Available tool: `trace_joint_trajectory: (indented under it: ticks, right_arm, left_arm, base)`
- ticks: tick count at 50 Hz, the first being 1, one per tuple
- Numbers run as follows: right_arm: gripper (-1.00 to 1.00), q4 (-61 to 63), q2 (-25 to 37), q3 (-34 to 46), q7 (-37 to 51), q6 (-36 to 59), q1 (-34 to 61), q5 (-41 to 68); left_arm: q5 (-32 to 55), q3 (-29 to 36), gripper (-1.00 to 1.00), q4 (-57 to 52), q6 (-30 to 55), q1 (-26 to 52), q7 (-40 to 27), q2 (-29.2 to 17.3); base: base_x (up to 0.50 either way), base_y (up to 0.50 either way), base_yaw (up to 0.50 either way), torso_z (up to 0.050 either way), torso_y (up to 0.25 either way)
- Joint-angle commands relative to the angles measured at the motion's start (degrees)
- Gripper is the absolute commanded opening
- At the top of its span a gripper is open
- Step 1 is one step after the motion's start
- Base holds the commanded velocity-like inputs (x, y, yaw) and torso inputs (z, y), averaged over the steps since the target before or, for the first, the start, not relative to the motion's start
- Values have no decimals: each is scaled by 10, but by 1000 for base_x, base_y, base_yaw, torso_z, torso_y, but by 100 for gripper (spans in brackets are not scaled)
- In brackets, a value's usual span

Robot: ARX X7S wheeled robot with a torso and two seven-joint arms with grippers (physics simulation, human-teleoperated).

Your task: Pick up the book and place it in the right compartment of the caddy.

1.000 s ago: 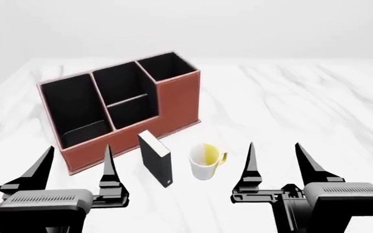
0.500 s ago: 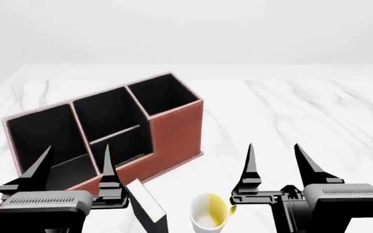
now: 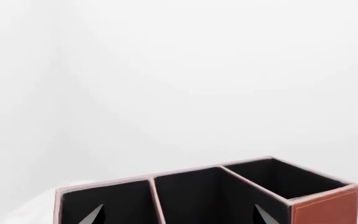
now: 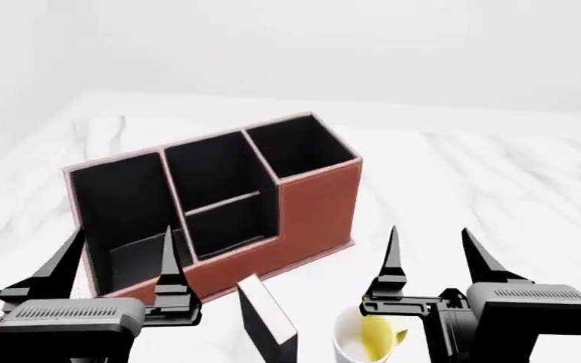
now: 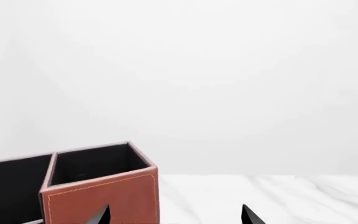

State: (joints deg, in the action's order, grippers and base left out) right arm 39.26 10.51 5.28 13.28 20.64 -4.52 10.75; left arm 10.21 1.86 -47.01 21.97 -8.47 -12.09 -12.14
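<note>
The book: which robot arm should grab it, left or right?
Probably left. In the head view the book stands just beside the open left gripper; the mug sits between it and the right gripper.

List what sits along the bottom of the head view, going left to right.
Left pincer, open → thin black hardcover book with white page edges → white mug with yellow inside → right pincer, open. The red-brown leather-look caddy stands behind them on the white marble table.

Simulated desk setting: white marble tabletop [image 4: 492, 174], blank white walls, leather-look desk caddy [image 4: 316, 208].
</note>
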Motion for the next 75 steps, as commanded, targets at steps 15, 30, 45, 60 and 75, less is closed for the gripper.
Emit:
trace_joint_trajectory:
  ticks: [15,30,45,60,75]
  right_arm:
    - [100,-1,13,12,22,9,7,3]
    - [100,-4,22,17,34,7,8,10]
    - [100,-4,29,20,43,2,8,15]
    - [100,0,37,20,45,-5,6,30]
    - [100,-2,47,31,41,-17,4,34]
  left_arm:
    - [14,7,100,-2,1,3,-17,-15]
    - [19,13,100,-3,-2,2,-25,-23]
    - [23,17,100,0,-6,3,-33,-29]
    - [26,20,100,3,-11,1,-40,-34]
    - [31,23,100,4,-11,3,-47,-40]
  base:
    - [-3,0,500,0,0]
    - [-6,-2,500,0,0]
    - [-12,-4,500,0,0]
    - [-14,5,400,0,0]
    - [101,-202,0,0,0]
